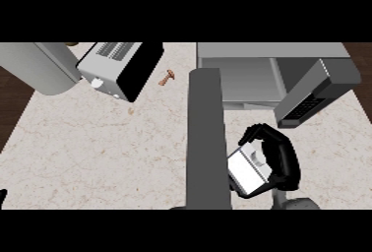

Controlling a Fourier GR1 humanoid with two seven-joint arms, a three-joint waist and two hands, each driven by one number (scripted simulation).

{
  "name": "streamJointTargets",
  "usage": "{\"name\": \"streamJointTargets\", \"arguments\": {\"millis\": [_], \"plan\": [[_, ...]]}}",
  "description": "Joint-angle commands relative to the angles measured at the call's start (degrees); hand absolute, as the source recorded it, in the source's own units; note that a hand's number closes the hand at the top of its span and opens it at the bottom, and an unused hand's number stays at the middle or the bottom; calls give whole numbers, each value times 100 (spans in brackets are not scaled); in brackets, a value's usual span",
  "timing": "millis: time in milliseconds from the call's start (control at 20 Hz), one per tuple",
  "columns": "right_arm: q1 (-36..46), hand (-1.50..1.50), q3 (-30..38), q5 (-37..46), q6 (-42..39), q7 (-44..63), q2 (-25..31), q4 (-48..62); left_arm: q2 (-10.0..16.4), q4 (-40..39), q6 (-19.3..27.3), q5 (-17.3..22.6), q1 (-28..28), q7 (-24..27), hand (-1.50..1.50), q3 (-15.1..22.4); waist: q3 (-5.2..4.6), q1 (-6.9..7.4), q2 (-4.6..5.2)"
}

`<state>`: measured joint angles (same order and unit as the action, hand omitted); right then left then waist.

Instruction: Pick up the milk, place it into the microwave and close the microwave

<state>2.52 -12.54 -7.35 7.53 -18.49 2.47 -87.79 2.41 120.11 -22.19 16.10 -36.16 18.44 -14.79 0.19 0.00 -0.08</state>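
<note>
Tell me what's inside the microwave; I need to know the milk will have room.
The microwave cavity shows only bare grey floor and walls. Its front left corner is hidden behind a grey panel. The milk is outside, in the right hand.

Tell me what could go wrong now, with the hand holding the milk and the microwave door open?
Two risks, I think. The right hand, curled round the milk, must move up to the microwave; its open door juts out on the right and could get bumped. The milk also looks tilted, so it might catch the opening's edge or tip when set down.
</note>
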Motion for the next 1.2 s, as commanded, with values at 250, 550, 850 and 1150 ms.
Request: {"name": "streamJointTargets", "arguments": {"millis": [250,550,850,1150], "plan": [[1615,150,635,362,1122,87,-227,1670,215,-203,-232,358,167,-236,-150,-362,-17,100,26],[2551,150,1260,46,1022,-460,-153,3431,274,-331,-196,210,506,-297,-150,-446,-13,127,42],[3519,150,1859,-55,819,-1606,-56,5384,84,-617,-180,-93,667,-178,-150,-360,-11,185,65],[4146,150,2125,112,728,-2590,236,6594,160,-654,-252,46,859,-233,-150,-490,-8,247,93]]}}
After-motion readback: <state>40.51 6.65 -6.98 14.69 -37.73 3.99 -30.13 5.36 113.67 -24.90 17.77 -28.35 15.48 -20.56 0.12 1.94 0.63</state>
